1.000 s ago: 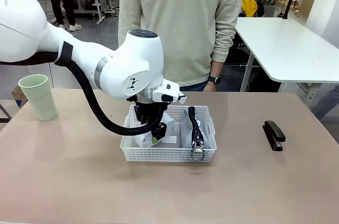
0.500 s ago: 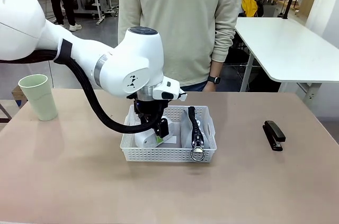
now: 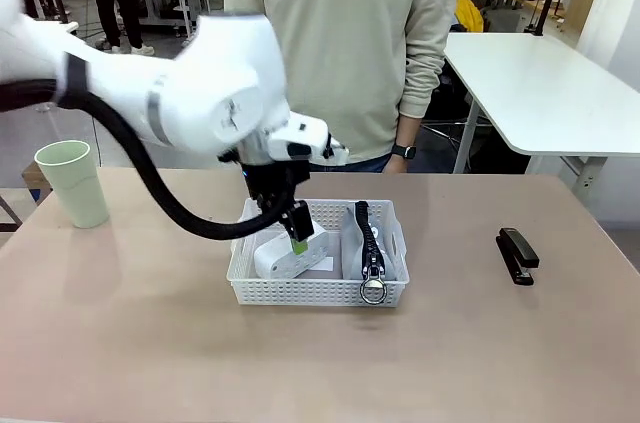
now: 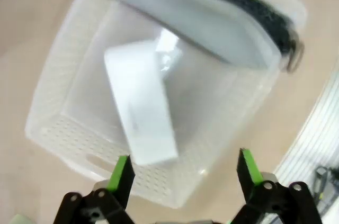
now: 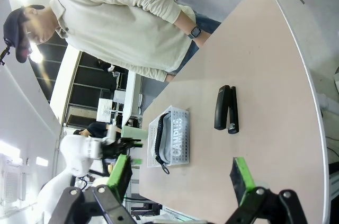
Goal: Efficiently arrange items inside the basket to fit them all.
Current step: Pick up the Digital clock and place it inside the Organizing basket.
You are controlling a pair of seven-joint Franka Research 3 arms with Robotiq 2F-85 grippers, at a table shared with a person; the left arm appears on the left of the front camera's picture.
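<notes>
Up goes the left arm: a second ago the left hand point(image 3: 296, 235) sat low in the basket point(image 3: 318, 293), and now it has lifted and hangs just above the box point(image 3: 285, 255), with the arm blurred in motion. From the wrist, the left hand point(image 4: 185, 170) shows its green pads spread wide with nothing between them.

Below it, the white box point(image 4: 143, 102) lies at a slant on the floor of the basket point(image 4: 63, 128), in the left half as the front camera sees it. The grey pouch point(image 3: 352, 253) stands on edge in the right half, zipper up and metal ring at the near wall. From the wrist, the pouch point(image 4: 196, 20) lies beside the box.

The stapler point(image 3: 517, 255) sits on the bench point(image 3: 150, 343), well right of the basket. The cup point(image 3: 73, 183) stands upright at the far left edge.

The right hand point(image 5: 180, 176) is also wide open and holds nothing. It looks across the bench at the stapler point(image 5: 226, 108) and basket point(image 5: 180, 134). A person point(image 3: 340, 43) stands at the far side.
</notes>
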